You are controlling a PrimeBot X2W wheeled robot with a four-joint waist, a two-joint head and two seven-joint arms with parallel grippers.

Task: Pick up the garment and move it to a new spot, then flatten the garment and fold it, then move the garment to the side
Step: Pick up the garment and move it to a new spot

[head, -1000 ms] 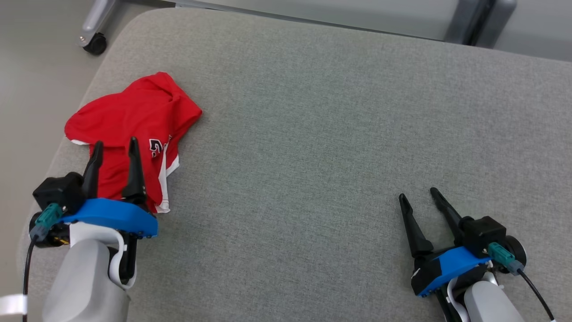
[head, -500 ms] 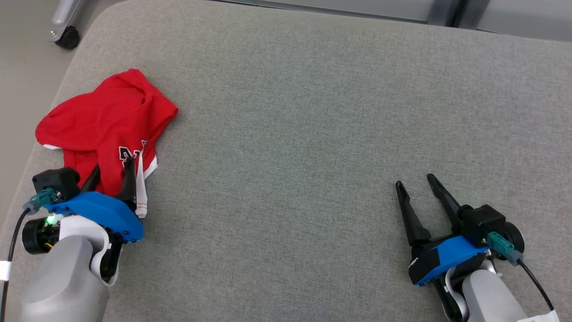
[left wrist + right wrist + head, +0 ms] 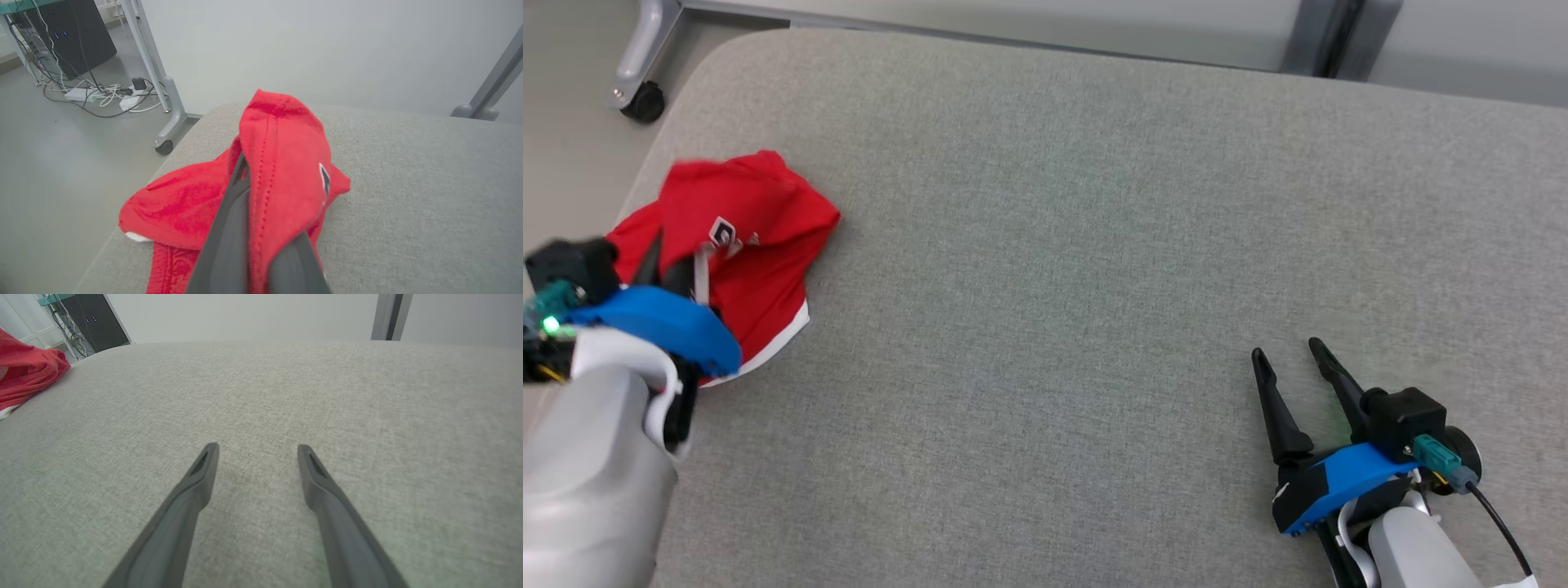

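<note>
Garment check: we count one, red and bunched at the far-left corner of the one big grey cushion, close to its edge. We reckon the pickup is just starting, so the wide bare middle looks like the new spot. Two grippers: our left gripper is clamped on a fold of the red cloth, tenting it up. Our right gripper sits spread and empty, well apart, probably waiting for the flattening. One caster wheel is on the floor beyond.
</note>
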